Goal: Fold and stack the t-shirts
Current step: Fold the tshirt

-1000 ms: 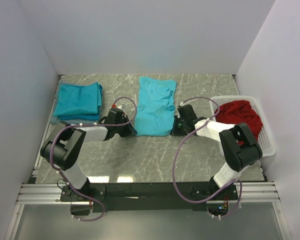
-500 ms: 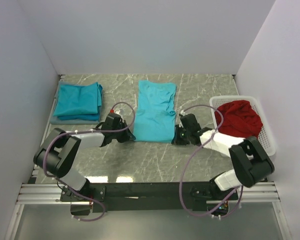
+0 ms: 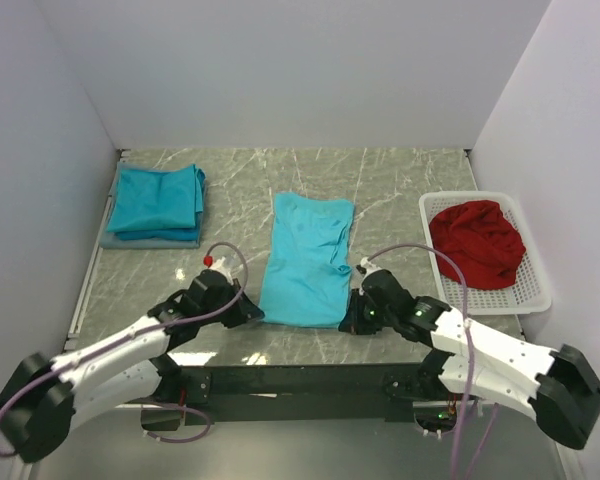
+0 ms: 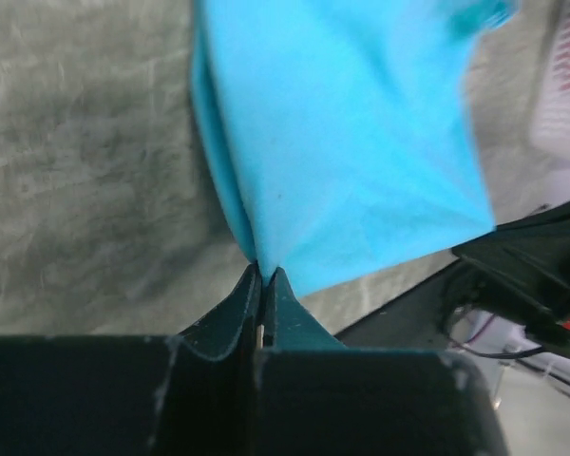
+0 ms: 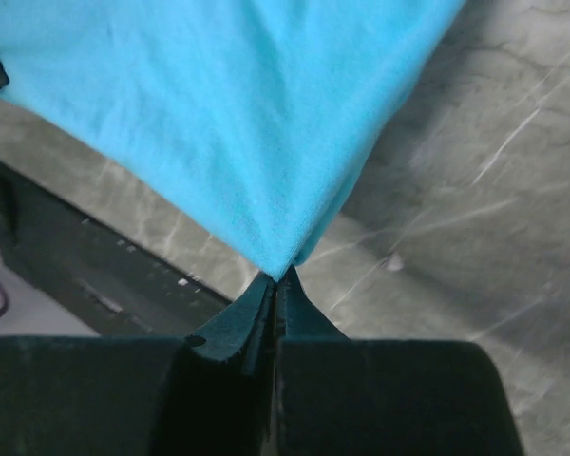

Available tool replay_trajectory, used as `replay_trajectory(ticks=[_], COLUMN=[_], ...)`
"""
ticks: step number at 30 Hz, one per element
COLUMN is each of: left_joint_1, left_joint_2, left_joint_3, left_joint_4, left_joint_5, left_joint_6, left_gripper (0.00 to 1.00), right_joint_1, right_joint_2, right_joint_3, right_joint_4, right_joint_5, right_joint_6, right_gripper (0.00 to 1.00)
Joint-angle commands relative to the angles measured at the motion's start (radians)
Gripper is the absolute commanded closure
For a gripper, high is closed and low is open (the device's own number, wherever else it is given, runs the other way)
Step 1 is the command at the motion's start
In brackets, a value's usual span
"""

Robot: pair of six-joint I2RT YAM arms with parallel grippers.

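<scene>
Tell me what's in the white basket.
A crumpled red cloth lies in the basket, covering most of its floor. Anything beneath the cloth is hidden.

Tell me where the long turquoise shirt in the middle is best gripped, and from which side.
At its two near corners, coming from the arms' side. The shirt lies as a long strip running away from the arms, so its near edge is free to pinch. The left fingers and the right fingers are shut on those corners.
</scene>
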State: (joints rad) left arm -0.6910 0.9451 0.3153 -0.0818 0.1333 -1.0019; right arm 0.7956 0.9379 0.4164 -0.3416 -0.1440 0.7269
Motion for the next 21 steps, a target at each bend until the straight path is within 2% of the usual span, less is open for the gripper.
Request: replay_trajectory(ticks=[1, 5, 7, 11, 16, 21], left_joint_1=[-0.012, -0.010, -0.008, -0.005, 0.051, 0.155], left_joint_2=[-0.153, -0.218, -0.180, -0.051, 0.138, 0.274], left_joint_3=[0.008, 0.067, 0.137, 0.289, 0.467, 0.600], left_joint_4=[-0.110, -0.099, -0.104, -0.118, -0.079, -0.036], left_joint_5=[-0.087, -0.161, -0.222, -0.340, -0.330, -0.246], left_joint_6=[-0.072, -0.038, -0.027, 0.043, 0.123, 0.164], left_gripper=[0.99, 0.99, 1.00, 1.00, 1.00, 1.00], right_joint_1=[0.013, -0.019, -0.048, -0.166, -0.277, -0.344], right_joint_2=[-0.085, -0.062, -0.041, 0.027, 0.087, 0.199], right_joint_3=[0.034, 0.149, 0.217, 0.312, 0.413, 0.518], right_joint_4=[-0.071, -0.106, -0.088, -0.060, -0.020, -0.025], right_joint_5=[0.024, 0.158, 0.199, 0.165, 0.147, 0.124], right_joint_6=[0.045, -0.038, -0.063, -0.161, -0.221, -0.288], right_gripper=[1.00, 1.00, 1.00, 1.00, 1.00, 1.00])
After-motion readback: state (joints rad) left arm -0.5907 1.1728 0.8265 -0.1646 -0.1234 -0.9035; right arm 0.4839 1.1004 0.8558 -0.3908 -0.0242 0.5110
